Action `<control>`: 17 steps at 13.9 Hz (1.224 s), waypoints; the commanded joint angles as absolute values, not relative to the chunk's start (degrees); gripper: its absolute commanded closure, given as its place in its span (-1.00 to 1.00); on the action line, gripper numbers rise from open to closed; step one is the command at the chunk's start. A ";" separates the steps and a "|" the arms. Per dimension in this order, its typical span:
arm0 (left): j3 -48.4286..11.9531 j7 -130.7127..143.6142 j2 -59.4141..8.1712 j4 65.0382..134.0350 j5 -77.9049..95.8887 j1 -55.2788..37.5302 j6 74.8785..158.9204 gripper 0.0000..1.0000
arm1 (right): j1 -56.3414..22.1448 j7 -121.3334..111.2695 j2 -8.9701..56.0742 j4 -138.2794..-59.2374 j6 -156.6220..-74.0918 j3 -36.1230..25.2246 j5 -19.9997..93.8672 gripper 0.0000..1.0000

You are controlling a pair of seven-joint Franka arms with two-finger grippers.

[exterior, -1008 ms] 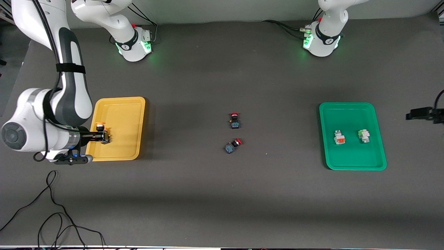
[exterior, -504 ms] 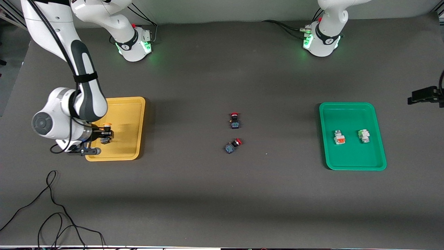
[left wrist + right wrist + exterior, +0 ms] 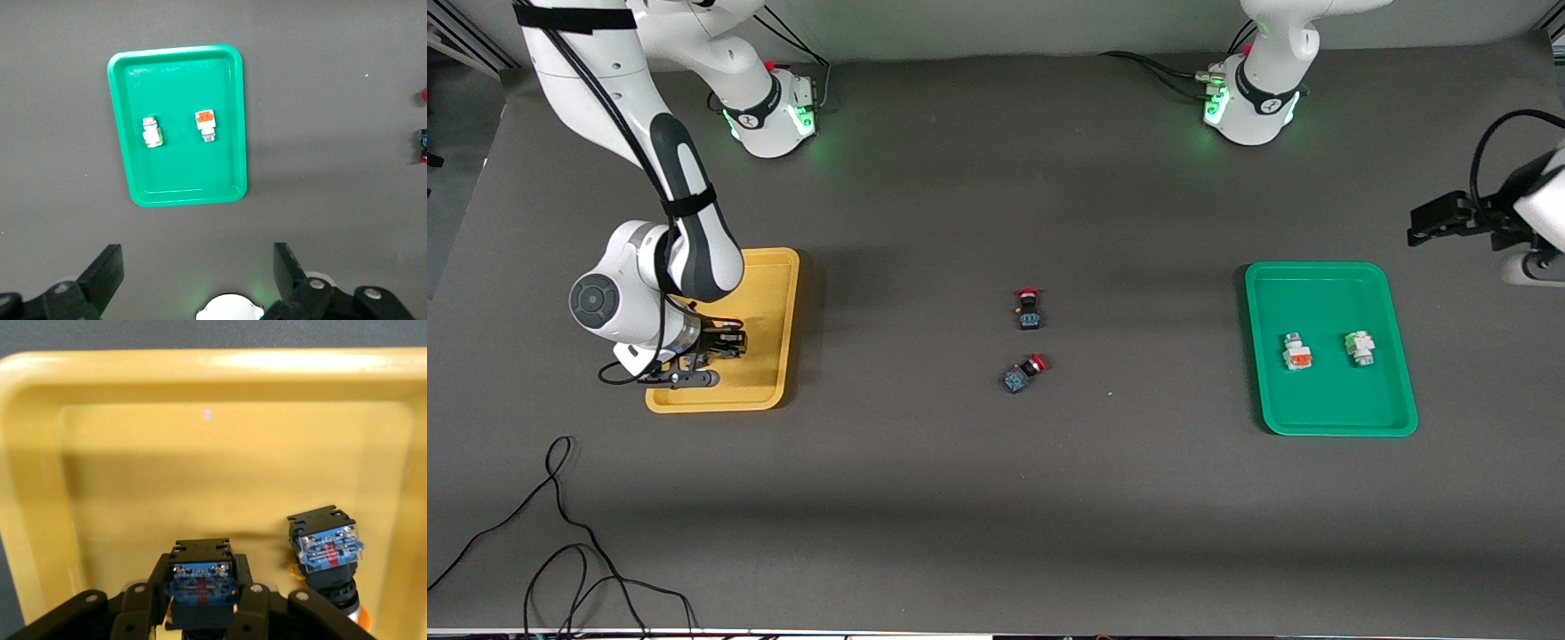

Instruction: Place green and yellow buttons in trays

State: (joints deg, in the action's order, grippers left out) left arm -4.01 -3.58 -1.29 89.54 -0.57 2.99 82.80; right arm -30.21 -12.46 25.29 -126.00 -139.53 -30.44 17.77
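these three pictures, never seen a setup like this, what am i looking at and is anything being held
Two white robot arms stand at a dark table. The wide picture is taken from a high camera facing them; the other two come from cameras on the arms' wrists.

The right tool is down inside the yellow tray. Its wrist view shows it shut on a dark button, with a second dark button lying in the tray beside it.

The left tool waits open, up in the air at its end of the table. Its camera looks down on the green tray, which holds two whitish buttons, one green-accented, one orange-accented.

Two red-capped buttons lie on the table between the trays.
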 commanded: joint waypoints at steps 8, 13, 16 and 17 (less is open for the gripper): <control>3.78 -0.88 1.32 91.76 -0.09 -7.38 83.76 -0.99 | -30.58 -12.23 14.09 -122.97 -126.17 -33.30 19.25 -0.99; 3.87 -0.88 1.23 91.49 -0.09 -7.38 83.76 -0.99 | -30.59 -6.79 7.04 -108.32 -101.56 -38.93 13.03 -0.99; 3.61 -1.05 1.32 91.49 -0.09 -6.86 83.76 -0.99 | -30.50 -4.48 5.98 -95.76 -87.06 -39.29 8.71 -0.99; 3.43 -1.23 1.32 91.49 -0.09 -6.33 83.76 -0.99 | -30.41 -4.48 5.80 -91.54 -82.49 -39.90 8.09 -0.99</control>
